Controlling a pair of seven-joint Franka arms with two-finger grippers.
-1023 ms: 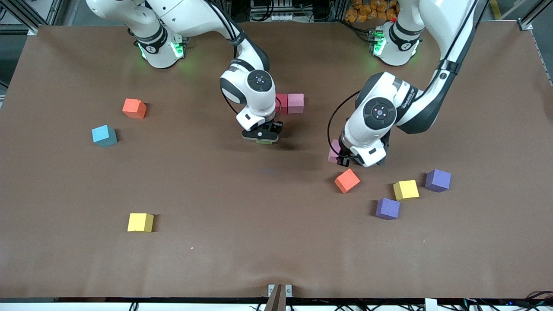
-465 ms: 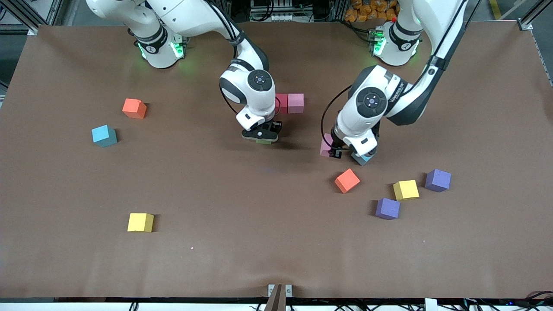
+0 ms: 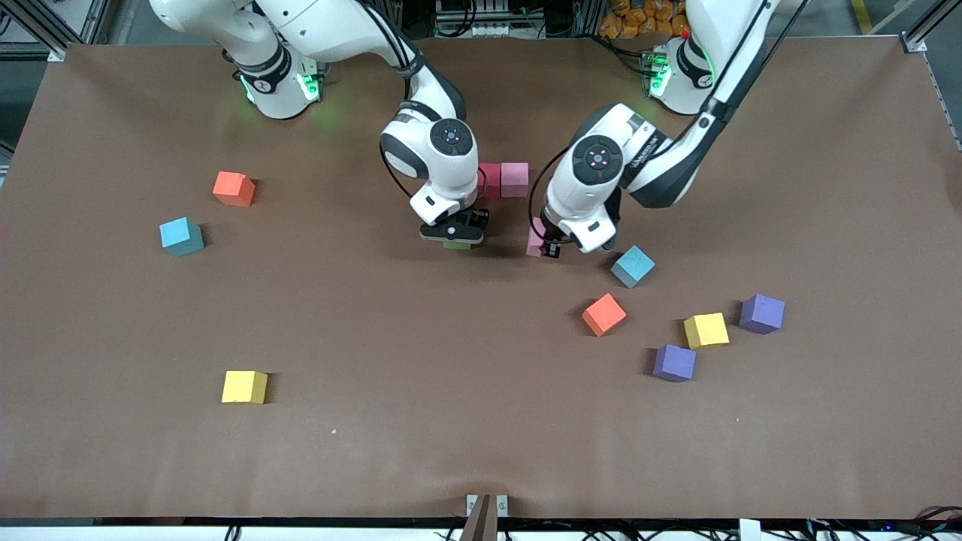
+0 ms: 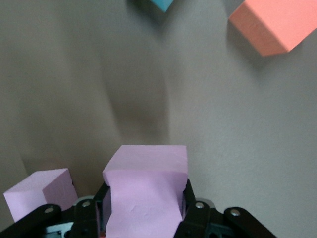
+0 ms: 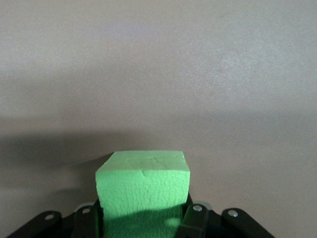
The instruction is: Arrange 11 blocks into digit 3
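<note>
the right gripper (image 3: 453, 239) hangs over the middle of the bench (image 3: 451, 421), just above centre in the front view, its fingers clamped on the green block (image 5: 142, 191), which shows only as a sliver under it there. the left gripper (image 3: 547, 248) is a little to the right of it in the frame, fingers clamped on a pink block (image 4: 146, 191) held above the bench. in the left wrist view another pink block (image 4: 40, 192) shows beside the held one.

just above the two grippers in the front view, a red block (image 3: 489, 179) and a pink block (image 3: 515, 179) sit touching side by side. lower right of centre lie a light blue block (image 3: 632, 266), an orange block (image 3: 603, 314), a yellow block (image 3: 706, 330) and two purple blocks (image 3: 674, 363) (image 3: 761, 313), all apart from one another. at the left of the frame sit another orange block (image 3: 234, 188), another light blue block (image 3: 181, 236) and, lower down, a second yellow block (image 3: 244, 387).
</note>
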